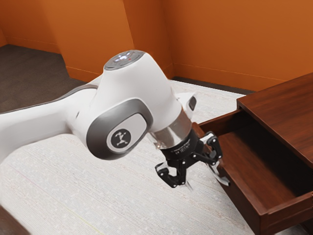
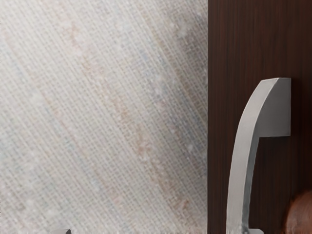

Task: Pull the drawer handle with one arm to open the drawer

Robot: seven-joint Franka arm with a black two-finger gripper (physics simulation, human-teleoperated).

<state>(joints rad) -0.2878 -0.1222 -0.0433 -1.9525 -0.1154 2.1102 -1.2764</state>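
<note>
The fingers stand spread and grip nothing, the gripper (image 1: 191, 169) hanging right at the silver handle (image 1: 221, 175), which lies between them, close to one finger. The drawer (image 1: 239, 196) is drawn well out of the dark cabinet (image 1: 283, 107) over the pale surface (image 1: 98, 196). Any further pull should, I judge, first close on the bar, then draw straight along the drawer's run.

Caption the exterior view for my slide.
Franka arm's tool at the silver handle of the wooden drawer, which stands pulled open.
</note>
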